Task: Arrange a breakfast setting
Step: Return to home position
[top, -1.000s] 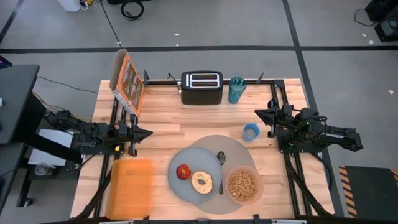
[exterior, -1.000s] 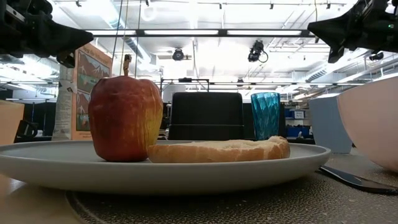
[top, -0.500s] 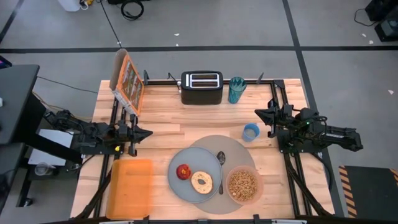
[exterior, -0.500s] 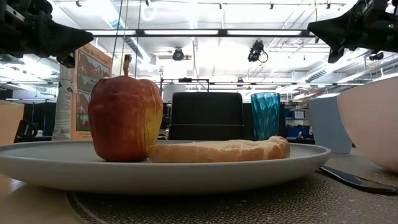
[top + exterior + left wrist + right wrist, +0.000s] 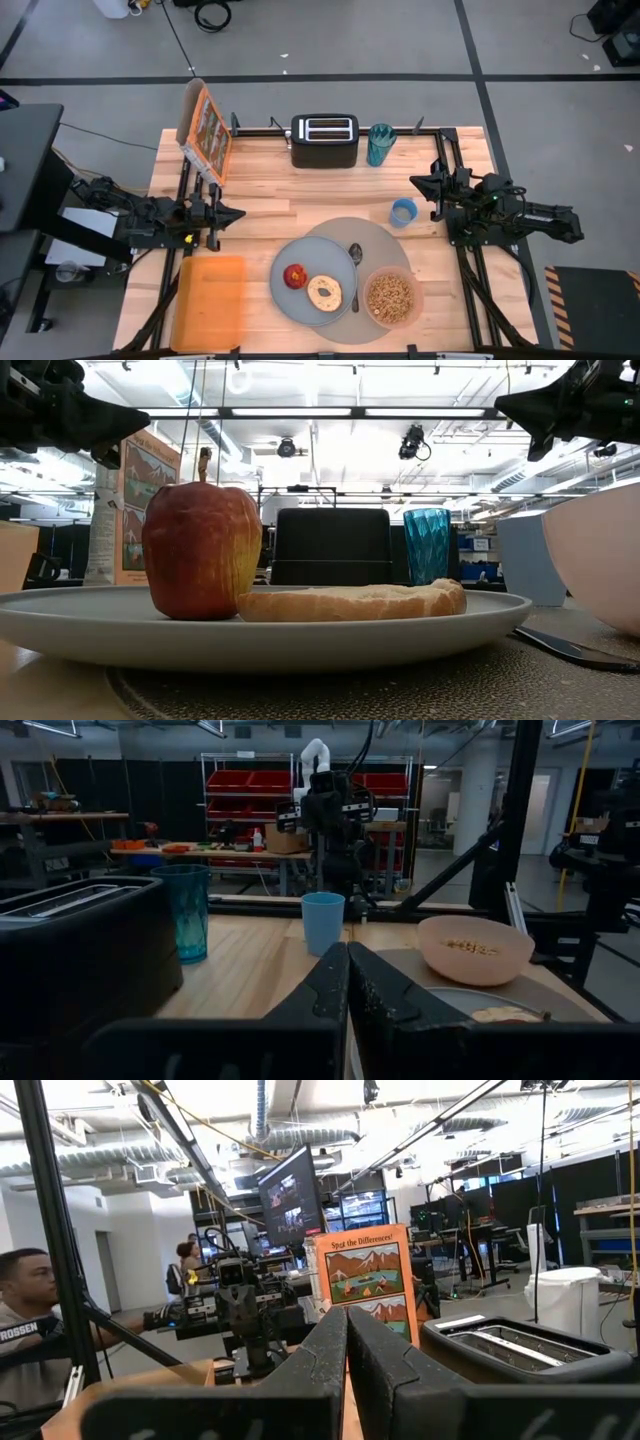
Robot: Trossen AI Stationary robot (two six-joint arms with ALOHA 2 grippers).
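Wooden bench [image 5: 260, 180] from above. Near its front edge, a round grey mat [image 5: 375, 240] carries a grey-blue plate [image 5: 283, 295] holding a red apple [image 5: 295, 276] and a bagel [image 5: 325, 292]. A metal spoon [image 5: 354, 262] lies just right of the plate, with a pink bowl [image 5: 391, 297] beyond it. A small blue cup [image 5: 403, 212] stands just off the mat, toward the right edge. The left claw [image 5: 237, 213] by the left edge and the right claw [image 5: 415, 181] by the right edge hover — fingers pressed together on both.

On the wooden tabletop [image 5: 260, 200], seen from above, a black toaster [image 5: 324, 140] stands at twelve o'clock, with a ribbed teal tumbler [image 5: 380, 145] just beside it at one. A box [image 5: 205, 130] printed "Spot the Differences!" stands upright at ten o'clock. A flat orange tray [image 5: 210, 302] lies at eight. In the right wrist view, a person [image 5: 25, 1320] shows beyond the tabletop.
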